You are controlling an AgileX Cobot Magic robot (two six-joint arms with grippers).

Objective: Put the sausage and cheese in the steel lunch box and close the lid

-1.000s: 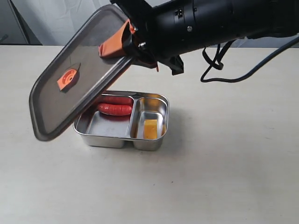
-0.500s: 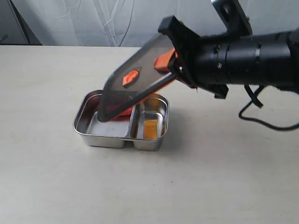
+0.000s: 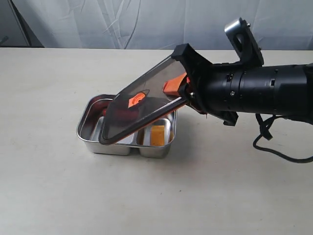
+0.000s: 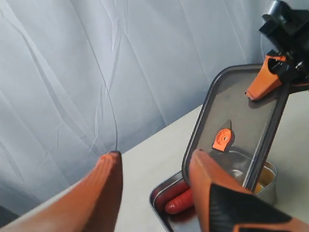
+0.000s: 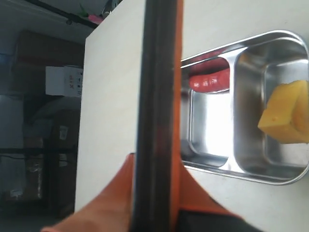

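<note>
The steel lunch box (image 3: 89, 138) sits mid-table, with the red sausage (image 5: 208, 80) in its wide compartment and the yellow cheese (image 3: 157, 134) in the narrow one. The dark lid (image 3: 142, 105) hangs tilted over the box, its low edge near the front rim and its orange valve tab (image 3: 136, 99) facing up. My right gripper (image 3: 175, 89) is shut on the lid's raised edge; the right wrist view shows that edge (image 5: 157, 111) pinched between orange fingers. My left gripper (image 4: 154, 162) is open and empty, off to the side, looking at the box (image 4: 164, 203), sausage (image 4: 179, 202) and lid (image 4: 241, 121).
A pale tabletop (image 3: 58, 191) spreads around the box. Grey curtain (image 3: 122, 22) hangs behind the table. The right arm's black body and cable (image 3: 274, 142) extend over the right side. Shelves and boxes (image 5: 43, 121) stand beyond the table edge in the right wrist view.
The right gripper has swung the lid from high on the left down over the box, flattening its tilt; the arm moved right and lower. Sausage and cheese stayed put.
</note>
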